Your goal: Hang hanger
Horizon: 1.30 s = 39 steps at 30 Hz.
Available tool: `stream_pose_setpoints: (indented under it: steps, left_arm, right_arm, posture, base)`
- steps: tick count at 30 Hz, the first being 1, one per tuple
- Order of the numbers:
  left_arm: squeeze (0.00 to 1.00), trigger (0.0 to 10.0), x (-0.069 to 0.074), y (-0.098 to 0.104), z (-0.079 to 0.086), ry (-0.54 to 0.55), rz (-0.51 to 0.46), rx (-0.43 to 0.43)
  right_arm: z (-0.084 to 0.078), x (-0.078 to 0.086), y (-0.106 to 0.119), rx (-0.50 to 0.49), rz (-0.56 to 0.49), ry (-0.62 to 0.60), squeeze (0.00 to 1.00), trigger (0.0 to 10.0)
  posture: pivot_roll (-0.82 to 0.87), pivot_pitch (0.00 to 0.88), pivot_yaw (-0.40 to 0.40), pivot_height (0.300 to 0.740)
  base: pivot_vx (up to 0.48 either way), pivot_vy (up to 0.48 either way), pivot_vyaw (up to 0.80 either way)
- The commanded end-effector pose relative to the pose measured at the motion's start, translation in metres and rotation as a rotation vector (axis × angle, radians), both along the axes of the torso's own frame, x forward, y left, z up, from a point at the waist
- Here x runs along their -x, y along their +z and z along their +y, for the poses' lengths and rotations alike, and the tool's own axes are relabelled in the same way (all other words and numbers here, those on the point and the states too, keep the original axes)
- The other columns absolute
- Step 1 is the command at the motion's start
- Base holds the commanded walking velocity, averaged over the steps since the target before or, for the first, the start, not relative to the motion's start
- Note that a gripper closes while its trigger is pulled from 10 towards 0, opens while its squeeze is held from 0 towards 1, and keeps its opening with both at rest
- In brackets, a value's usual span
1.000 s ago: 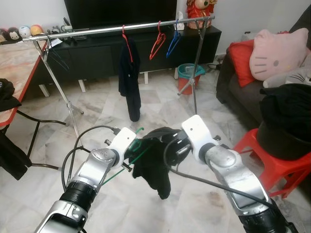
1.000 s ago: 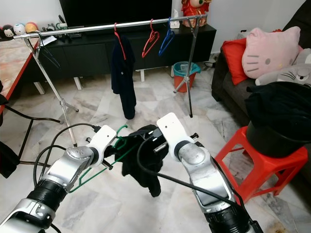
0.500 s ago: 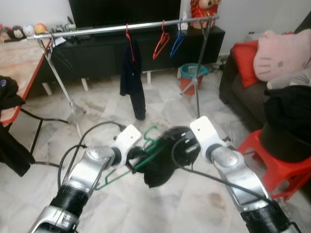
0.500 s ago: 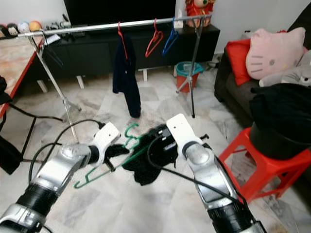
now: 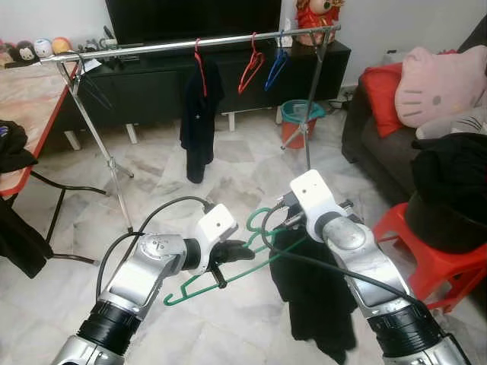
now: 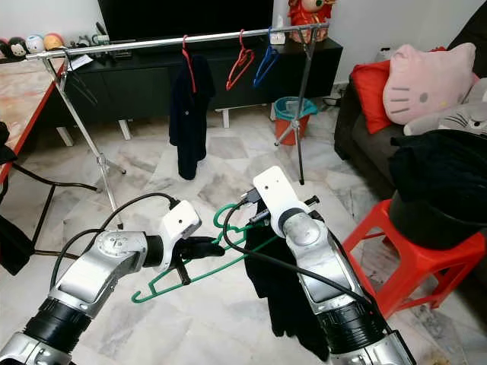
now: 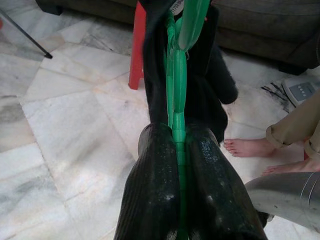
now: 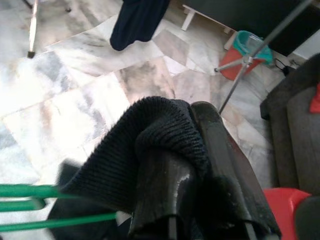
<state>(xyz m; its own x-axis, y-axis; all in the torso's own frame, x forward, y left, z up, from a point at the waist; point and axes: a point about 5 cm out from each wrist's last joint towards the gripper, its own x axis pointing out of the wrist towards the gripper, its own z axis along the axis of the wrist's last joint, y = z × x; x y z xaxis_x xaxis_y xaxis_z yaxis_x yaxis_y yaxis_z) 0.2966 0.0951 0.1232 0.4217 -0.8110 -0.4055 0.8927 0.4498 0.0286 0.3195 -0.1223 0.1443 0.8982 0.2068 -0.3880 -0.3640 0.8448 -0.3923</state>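
- The black knitted cloth (image 5: 312, 293) was bunched up between the two arms a moment ago. Now it hangs long and loose under the right gripper (image 8: 200, 165).
- The right gripper's two black fingers are squeezed tight on the top edge of the cloth.
- The left gripper (image 7: 177, 150) has its fingers pressed together on the thin green plastic hanger (image 5: 228, 262). The hanger sits tilted in the air between the arms, touching the cloth.
- I think the cloth is being put on the hanger. It is not hung up yet.
- The floor (image 5: 243, 163) is pale shiny marble tile.
- The long silver clothes rail (image 5: 152, 49) stands well apart, across the room, with a dark shirt (image 5: 199, 118), a red hanger (image 5: 249, 65) and a blue hanger (image 5: 274, 65) on it.
- A red plastic stool (image 5: 426, 262) stands near the right arm, and a person's bare feet (image 7: 245, 148) are close by.
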Motion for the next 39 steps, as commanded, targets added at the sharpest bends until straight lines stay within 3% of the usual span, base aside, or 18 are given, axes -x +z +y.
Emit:
stream_pose_setpoints:
  steps: [1,8,12,19,20,21,25,39]
  left_arm:
    - [0.0,10.0,-0.001,0.01,-0.005,-0.017,-0.029,0.046]
    - [0.0,10.0,0.001,0.012,-0.01,-0.051,-0.038,0.069]
    - [0.0,10.0,0.004,0.012,-0.011,-0.071,-0.03,0.078]
    - [0.0,10.0,0.004,0.003,0.003,-0.043,-0.029,0.0]
    - [0.0,10.0,0.004,0.003,0.003,-0.043,-0.029,0.0]
    - [0.0,10.0,0.004,0.0,0.01,-0.042,-0.031,-0.046]
    - [0.0,10.0,0.002,-0.005,0.018,-0.018,-0.047,-0.099]
    - [0.0,10.0,0.008,-0.005,0.013,-0.074,-0.046,-0.085]
  right_arm:
    - [0.011,0.005,0.009,-0.025,-0.013,0.078,0.0,10.0]
    - [0.027,0.016,0.016,-0.068,0.029,0.251,0.0,10.0]
    - [0.024,0.019,0.015,-0.018,0.047,0.321,0.0,10.0]
    - [-0.017,0.005,0.003,0.222,0.058,0.25,0.0,10.0]
    - [-0.017,0.005,0.003,0.222,0.058,0.25,0.0,10.0]
    - [-0.03,0.002,-0.001,0.313,0.074,0.253,0.0,10.0]
    - [-0.041,-0.001,-0.006,0.399,0.088,0.257,0.0,10.0]
    - [-0.031,0.004,-0.021,0.37,0.13,0.415,0.0,10.0]
  posture:
    - [0.08,0.0,-0.002,0.74]
    - [0.08,0.0,-0.001,0.74]
    - [0.08,0.0,-0.002,0.74]
    - [0.08,0.0,-0.001,0.74]
    - [0.08,0.0,-0.001,0.74]
    - [0.08,0.0,-0.001,0.74]
    - [0.08,0.0,-0.001,0.74]
    - [0.08,0.0,-0.001,0.74]
  base:
    - [0.0,0.0,0.0]
    - [0.0,0.0,0.0]
    - [0.0,0.0,0.0]
    - [0.0,0.0,0.0]
    - [0.0,0.0,0.0]
    - [0.0,0.0,0.0]
    - [0.0,0.0,0.0]
    - [0.0,0.0,0.0]
